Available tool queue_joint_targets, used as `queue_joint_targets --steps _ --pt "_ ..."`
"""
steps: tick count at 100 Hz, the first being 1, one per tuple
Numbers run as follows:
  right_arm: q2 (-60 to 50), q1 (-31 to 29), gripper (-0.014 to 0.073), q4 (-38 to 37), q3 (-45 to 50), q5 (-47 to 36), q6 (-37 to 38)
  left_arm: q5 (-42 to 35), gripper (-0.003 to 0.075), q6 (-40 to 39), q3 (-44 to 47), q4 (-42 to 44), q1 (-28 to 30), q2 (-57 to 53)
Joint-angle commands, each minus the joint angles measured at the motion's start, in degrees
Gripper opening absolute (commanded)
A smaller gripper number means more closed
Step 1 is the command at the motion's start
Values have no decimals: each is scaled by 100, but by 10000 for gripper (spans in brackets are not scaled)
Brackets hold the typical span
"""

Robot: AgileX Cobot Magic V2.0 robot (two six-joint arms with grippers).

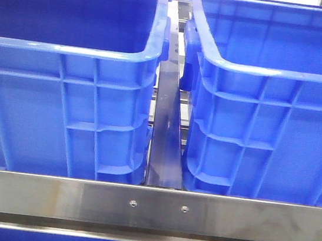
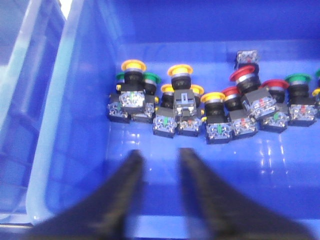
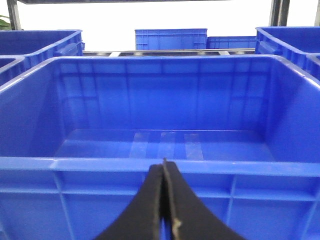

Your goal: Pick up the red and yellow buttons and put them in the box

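The red and yellow buttons (image 2: pixel 200 105) lie packed among green ones (image 2: pixel 299 79) on the blue bin (image 2: pixel 75 150) floor. The left gripper (image 2: pixel 159 159) hangs above them, parted and empty, so it may snag a neighbour. The right gripper (image 3: pixel 164 170), closed and empty, faces the bare box (image 3: pixel 165 165).

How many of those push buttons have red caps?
3 red buttons, all toward one end of the row in the bin: one raised, one beside it, one lower. Others may be hidden.

we saw blue bins (image 1: pixel 65 84) behind a silver rail (image 1: pixel 149 209). the buttons (image 2: pixel 210 107) wore yellow, red and green caps on black bodies. both claws were black (image 2: pixel 159 162) (image 3: pixel 163 170).
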Motion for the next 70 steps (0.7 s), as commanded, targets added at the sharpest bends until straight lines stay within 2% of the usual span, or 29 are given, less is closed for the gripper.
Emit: queue_joint_targets --steps 1,5,12,38,59,70 --pt "-128 -15 -68 -2 -21 -476 -21 -357 403 -13 -198 -16 12 4" --pt "-128 -15 -68 -2 -21 -476 -21 -357 483 -13 -198 -16 12 4" --pt "-128 -15 -68 -2 -21 -476 -21 -357 536 -13 -198 -28 12 4" --pt "-128 -15 -68 -2 -21 -476 -21 -511 536 121 -235 -829 12 196" --pt "-128 -15 -68 -2 -21 -476 -21 -786 536 130 -340 -1105 12 1023" --pt "-128 -15 -68 -2 -21 -476 -21 -1007 536 130 -516 -1115 -174 1537"
